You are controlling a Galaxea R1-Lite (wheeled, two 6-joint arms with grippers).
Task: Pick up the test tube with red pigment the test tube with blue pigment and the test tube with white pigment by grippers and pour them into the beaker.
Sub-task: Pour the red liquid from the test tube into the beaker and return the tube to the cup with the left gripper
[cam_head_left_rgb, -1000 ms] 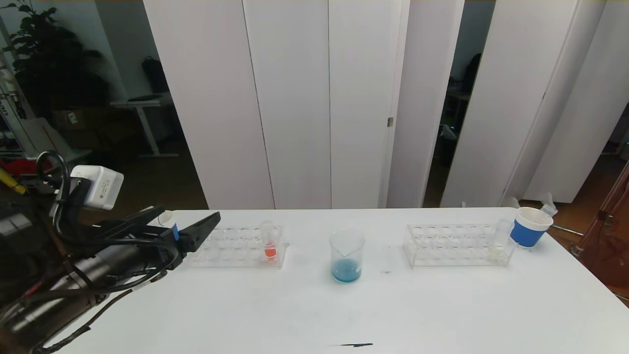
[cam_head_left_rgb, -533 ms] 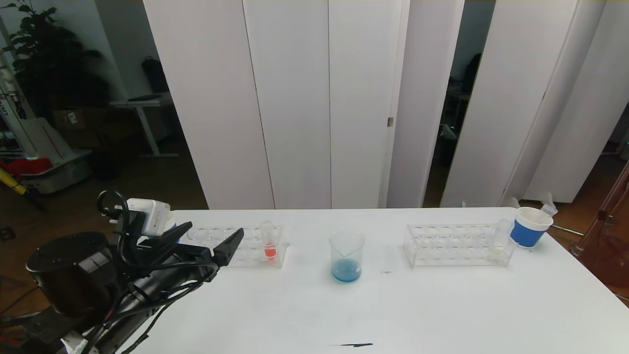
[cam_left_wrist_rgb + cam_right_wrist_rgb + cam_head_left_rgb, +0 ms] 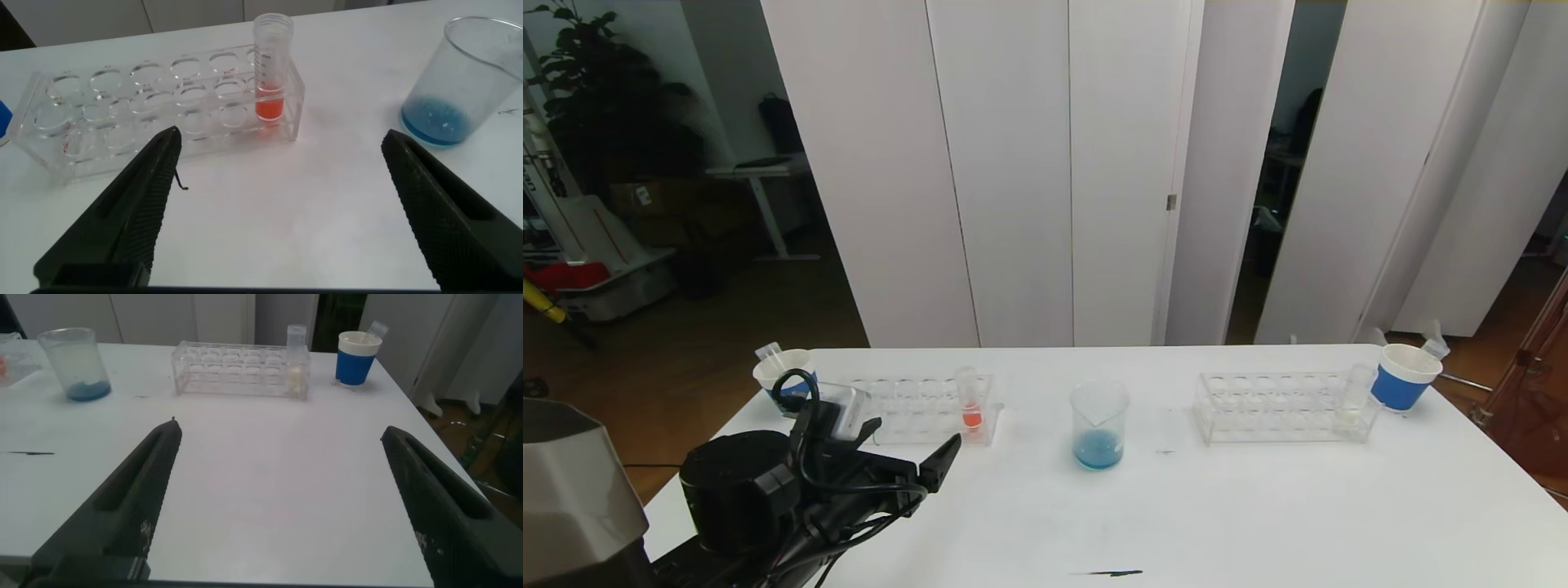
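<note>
Since a second ago, the left gripper [image 3: 907, 457] has swung down from in front of the left rack to the table's near-left part, at about eight o'clock from the beaker [image 3: 1099, 425]. Its jaws stand wide open and hold nothing; in the head view both fingers show, the tip of one standing out against the clear left rack.

Counted: two clear racks, two tubes standing in them, two paper cups, one beaker. The left rack [image 3: 907, 408] holds the red tube [image 3: 969, 398] at its end nearest the beaker. The right rack [image 3: 1282, 407] holds the white tube [image 3: 1353, 394] at its far-right end, its pale liquid hard to make out. The left cup [image 3: 780, 371], at nine o'clock from the left rack, is partly hidden by the arm. The right cup [image 3: 1401, 377] sits at three o'clock from the right rack. Each cup has a clear tube-like thing poking from it, contents unreadable.

The beaker stands between the racks on the table [image 3: 1258, 514], blue liquid at its bottom.

The right gripper [image 3: 278, 506] is outside the head view; its wrist view shows the jaws wide open over bare table, empty.
</note>
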